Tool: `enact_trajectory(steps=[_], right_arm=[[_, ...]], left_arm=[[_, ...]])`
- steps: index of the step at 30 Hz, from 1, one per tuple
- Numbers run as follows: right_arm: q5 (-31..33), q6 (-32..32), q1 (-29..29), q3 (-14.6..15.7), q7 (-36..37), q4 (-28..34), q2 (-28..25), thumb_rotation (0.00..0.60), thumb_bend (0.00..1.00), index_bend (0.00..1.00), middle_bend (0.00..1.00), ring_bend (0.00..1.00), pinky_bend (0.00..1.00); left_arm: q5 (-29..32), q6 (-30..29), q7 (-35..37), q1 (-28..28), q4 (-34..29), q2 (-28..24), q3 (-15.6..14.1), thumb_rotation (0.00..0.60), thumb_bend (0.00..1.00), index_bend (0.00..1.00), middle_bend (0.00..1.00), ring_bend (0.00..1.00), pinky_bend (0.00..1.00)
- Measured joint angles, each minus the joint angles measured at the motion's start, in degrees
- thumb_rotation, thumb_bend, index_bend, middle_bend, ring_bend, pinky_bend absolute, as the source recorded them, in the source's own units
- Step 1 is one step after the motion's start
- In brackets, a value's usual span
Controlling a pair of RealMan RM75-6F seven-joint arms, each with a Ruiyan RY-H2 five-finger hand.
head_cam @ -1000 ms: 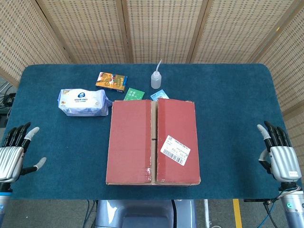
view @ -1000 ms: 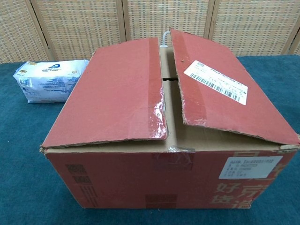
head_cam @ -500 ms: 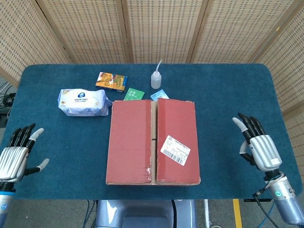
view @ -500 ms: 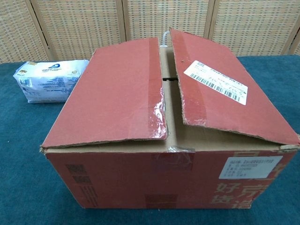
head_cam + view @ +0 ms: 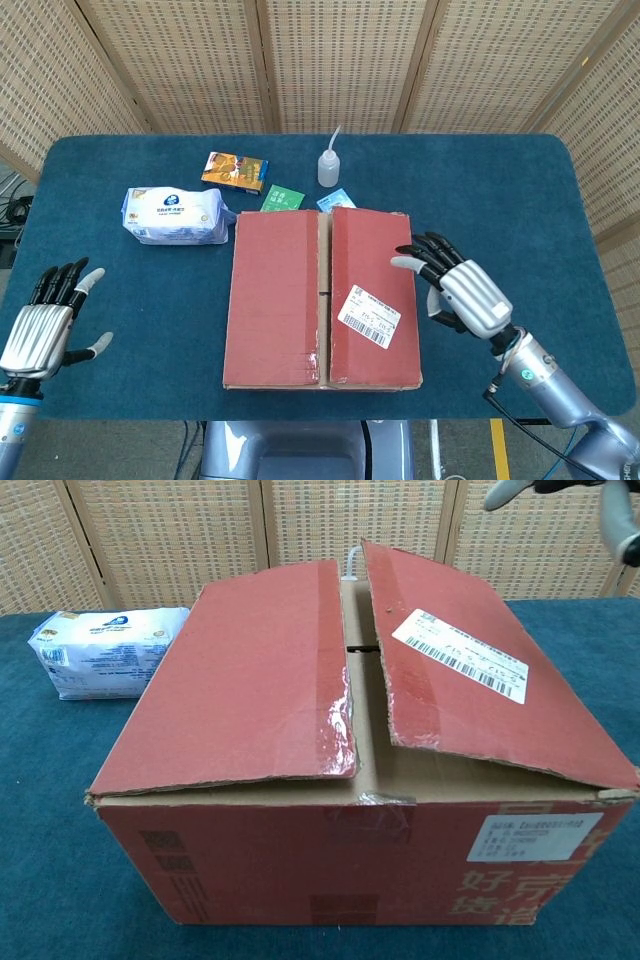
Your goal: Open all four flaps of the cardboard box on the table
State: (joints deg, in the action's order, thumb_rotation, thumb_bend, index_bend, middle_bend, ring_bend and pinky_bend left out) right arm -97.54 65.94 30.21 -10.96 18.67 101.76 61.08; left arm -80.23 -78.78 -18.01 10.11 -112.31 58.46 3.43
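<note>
Red cardboard box (image 5: 320,297), creased glossy-taped flaps (image 5: 260,675), metallic right hand (image 5: 462,291) alongside

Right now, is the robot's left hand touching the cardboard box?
No. In the head view the left hand hovers open near the table's left edge, well apart from the cardboard box.

Right hand (image 5: 462,292) hovers spread beside the closed cardboard box (image 5: 321,297).

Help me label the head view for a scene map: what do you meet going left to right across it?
Left hand → wipes pack → cardboard box → right hand.
</note>
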Motion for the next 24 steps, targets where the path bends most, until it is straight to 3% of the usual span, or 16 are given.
enact_trajectory(steps=[24], right_arm=[[6.89, -13.19, 12.93, -1.61, -6.8, 3.81, 5.95, 0.6, 1.0, 0.29, 0.25, 0.0, 0.0]], left_arm=[[6.01, 5.27, -0.18, 3.16, 1.74, 0.39, 0.65, 0.522, 0.27, 0.11, 0.0, 0.0, 0.0]])
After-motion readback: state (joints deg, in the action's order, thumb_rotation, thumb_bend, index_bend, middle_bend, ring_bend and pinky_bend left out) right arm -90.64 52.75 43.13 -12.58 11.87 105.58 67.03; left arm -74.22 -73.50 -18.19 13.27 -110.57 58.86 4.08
